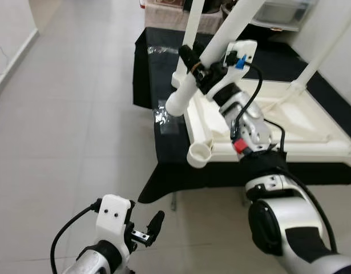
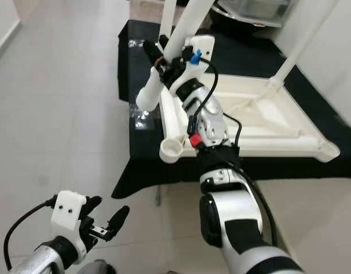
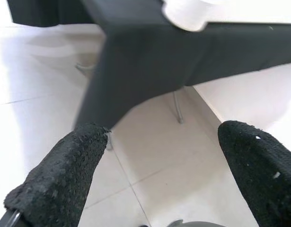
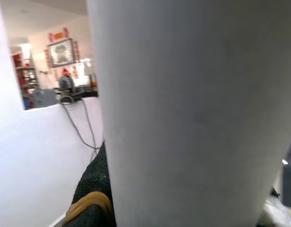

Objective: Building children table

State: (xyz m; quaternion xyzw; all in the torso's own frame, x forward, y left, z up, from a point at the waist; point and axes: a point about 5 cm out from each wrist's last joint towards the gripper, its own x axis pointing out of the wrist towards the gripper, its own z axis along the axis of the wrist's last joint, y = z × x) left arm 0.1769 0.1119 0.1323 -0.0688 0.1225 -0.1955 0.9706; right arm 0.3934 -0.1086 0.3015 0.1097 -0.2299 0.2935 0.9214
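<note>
Left eye view: your right gripper [image 1: 193,67] is clamping its jaws around a loose white table leg [image 1: 218,43], held at a slant with its lower end hanging just off the upside-down white tabletop [image 1: 289,123]. That tabletop is lying on the black-draped desk [image 1: 158,85], up around 1 o'clock in frame. The empty corner socket [image 1: 199,154] is sitting at the near corner, below the leg's end, so I'd say you're mid leg-fitting. Your left gripper [image 1: 145,231] is hanging down at 7 o'clock over the floor tiles, doing nothing.

Right eye view: same story, two other legs are already standing up at the far corners.

Left wrist view: jaws spread wide, holding nothing, the desk cloth hanging ahead.

Right wrist view: the leg is pressing right against the lens, one black finger [image 4: 95,189] hugging it.

Next you're probably needing to swing the leg upright, line its end up over that socket, and push down.
</note>
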